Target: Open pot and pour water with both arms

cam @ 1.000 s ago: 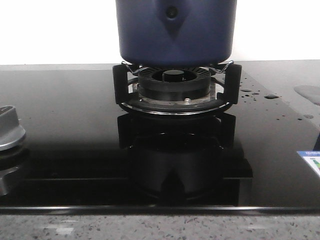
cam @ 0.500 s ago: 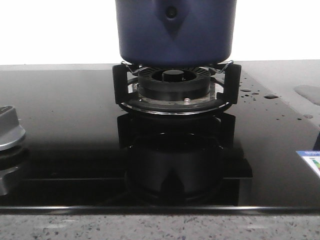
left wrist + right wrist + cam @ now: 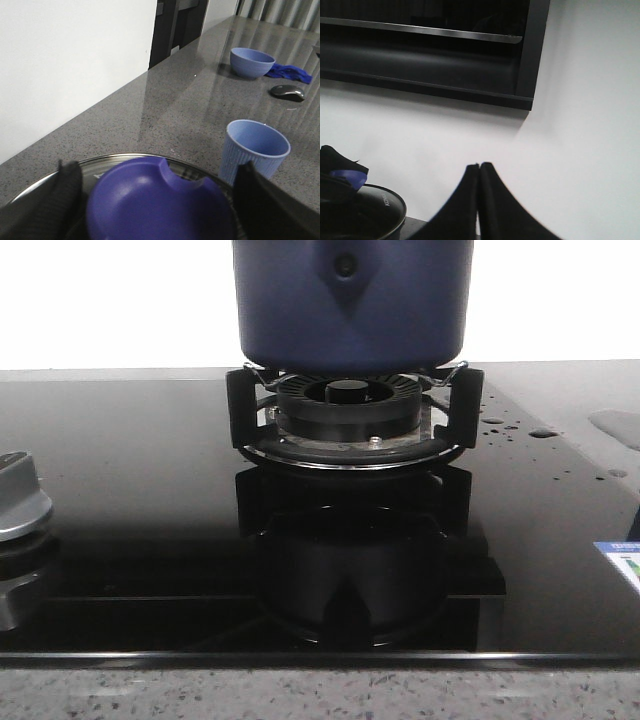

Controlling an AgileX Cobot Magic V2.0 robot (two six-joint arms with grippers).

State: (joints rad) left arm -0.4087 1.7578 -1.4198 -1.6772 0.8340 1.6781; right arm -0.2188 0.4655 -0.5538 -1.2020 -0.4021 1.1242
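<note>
The dark navy pot (image 3: 350,300) stands on the gas burner (image 3: 350,405), its pointed bracket and rivet (image 3: 345,280) facing me; its top is cut off in the front view. In the left wrist view my left gripper (image 3: 157,172) straddles the blue-purple lid knob (image 3: 150,205), one black finger pressed against each side of it. The glass lid's metal rim (image 3: 112,160) shows round the knob. My right gripper (image 3: 479,166) is shut and empty, pointing at the white wall; the lid (image 3: 365,215) and knob (image 3: 347,178) show at its lower left. Neither gripper shows in the front view.
A black glass hob (image 3: 130,490) with a grey control knob (image 3: 15,495) and water drops (image 3: 500,425). On the grey counter beyond the lid stand a ribbed light-blue cup (image 3: 255,150), a blue bowl (image 3: 251,61), a blue cloth (image 3: 290,74) and a dark mouse (image 3: 286,91).
</note>
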